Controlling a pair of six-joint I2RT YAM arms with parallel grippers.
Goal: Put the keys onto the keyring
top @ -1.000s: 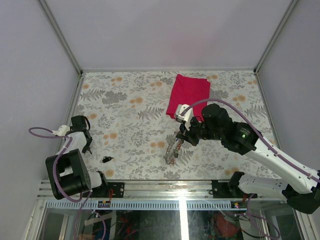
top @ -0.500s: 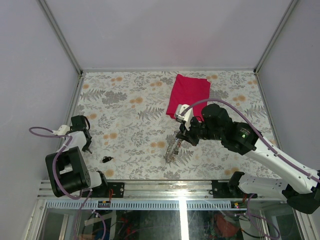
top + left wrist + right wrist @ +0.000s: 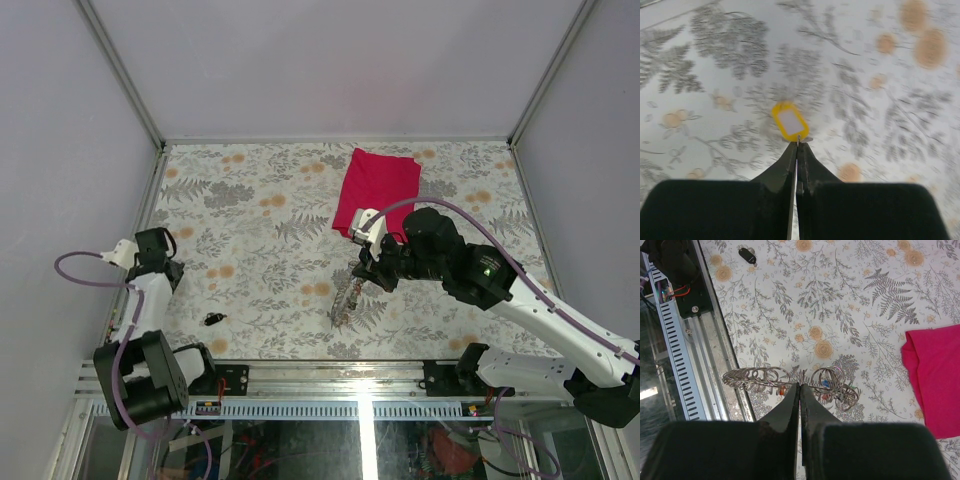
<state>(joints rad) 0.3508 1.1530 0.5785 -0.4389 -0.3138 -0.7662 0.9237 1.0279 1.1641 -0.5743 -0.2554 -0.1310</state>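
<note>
right claw (image 3: 799, 385) clamped on grey metal keyring (image 3: 765, 376), 6 o'clock, coloured keys (image 3: 826, 384) apparently threaded | left claw (image 3: 797, 144) pinches yellow-headed key (image 3: 789, 121), 9 o'clock, unthreaded | black key (image 3: 212, 319) lies loose, 8 o'clock on worktop (image 3: 260, 230)

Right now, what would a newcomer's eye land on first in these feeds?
The bright red cloth at the far side of the floral table stands out first. Near the front edge, the right end effector is shut on a tangle of silvery keyring loops carrying small coloured keys. In the left wrist view, a yellow key tag sits at the tip of the shut left end effector, apparently pinched.
</note>
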